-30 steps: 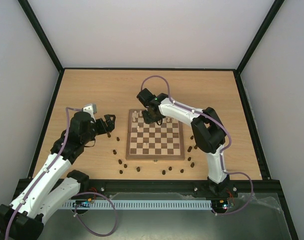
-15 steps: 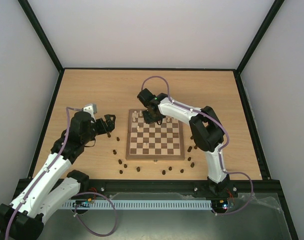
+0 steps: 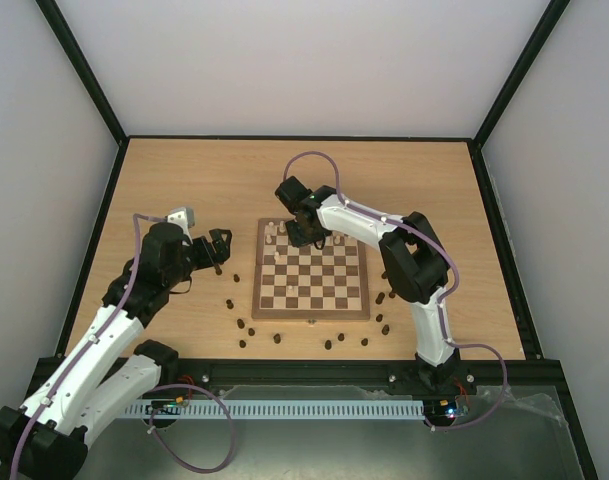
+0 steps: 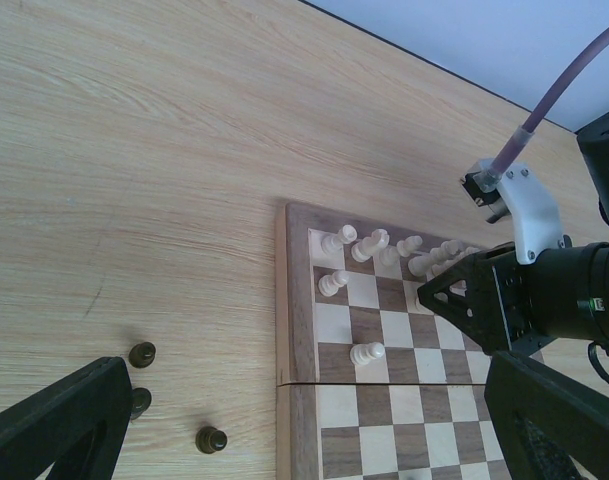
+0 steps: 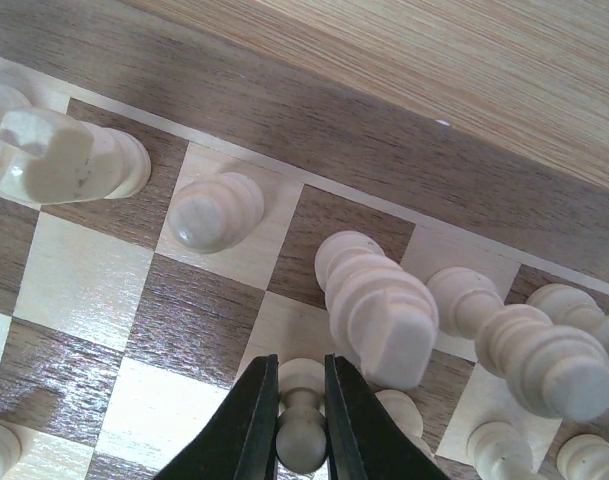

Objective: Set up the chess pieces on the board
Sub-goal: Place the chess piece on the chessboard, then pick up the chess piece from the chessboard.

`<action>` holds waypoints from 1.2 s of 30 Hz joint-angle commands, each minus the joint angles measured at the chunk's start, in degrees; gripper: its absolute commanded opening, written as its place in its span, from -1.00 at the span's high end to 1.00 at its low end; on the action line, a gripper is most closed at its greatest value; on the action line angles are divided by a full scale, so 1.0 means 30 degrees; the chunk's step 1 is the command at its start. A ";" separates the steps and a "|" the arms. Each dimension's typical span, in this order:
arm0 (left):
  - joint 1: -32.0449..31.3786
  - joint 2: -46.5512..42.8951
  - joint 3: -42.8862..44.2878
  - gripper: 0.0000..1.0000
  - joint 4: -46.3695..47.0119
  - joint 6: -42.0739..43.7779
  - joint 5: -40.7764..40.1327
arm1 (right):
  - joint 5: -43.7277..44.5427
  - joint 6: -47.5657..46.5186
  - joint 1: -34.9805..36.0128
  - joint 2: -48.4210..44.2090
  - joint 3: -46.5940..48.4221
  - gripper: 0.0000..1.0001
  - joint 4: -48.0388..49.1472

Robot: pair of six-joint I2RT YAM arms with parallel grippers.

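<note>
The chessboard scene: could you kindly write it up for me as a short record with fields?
board: flat on the table, clasp edge toward the arm bases
pale pieces: on the board, gathered in its far rows
dark pieces: off the board, scattered on the table along its left, near and right sides
right gripper: shut on a small pale piece, over the far rows
left gripper: open, empty, at the board's left edge
</note>
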 commanded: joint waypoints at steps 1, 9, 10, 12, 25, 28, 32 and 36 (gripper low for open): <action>-0.0071 0.0060 0.0211 -0.99 0.0430 0.0213 -0.0163 | -0.0140 -0.0196 -0.0127 0.0546 0.0460 0.75 -0.0380; -0.0072 0.0020 0.0189 -0.99 0.0408 0.0200 -0.0207 | -0.0169 -0.0162 -0.0120 0.0441 0.0482 0.65 -0.0282; -0.0071 0.0033 0.0188 -0.99 0.0401 0.0204 -0.0194 | -0.0209 -0.0160 -0.0127 0.0419 0.0488 0.62 -0.0303; -0.0079 0.0040 0.0184 -0.99 0.0408 0.0188 -0.0198 | -0.0225 -0.0160 -0.0139 0.0369 0.0459 0.59 -0.0310; -0.0072 0.0028 0.0289 -0.99 0.0403 0.0159 -0.0166 | -0.0591 0.0148 -0.0135 -0.2118 -0.0219 0.35 -0.0875; -0.0072 0.0010 0.0288 -0.99 0.0404 0.0149 -0.0134 | -0.0758 0.0163 -0.0121 -0.3002 -0.0436 0.32 -0.1056; -0.0079 -0.0052 0.0311 -0.99 0.0350 0.0103 -0.0133 | -0.0904 0.0192 -0.0144 -0.4340 -0.1023 0.30 -0.1067; -0.0086 -0.0055 0.0411 -0.99 0.0330 0.0066 -0.0133 | -0.1389 0.0192 -0.0127 -0.5561 -0.1554 0.25 -0.1051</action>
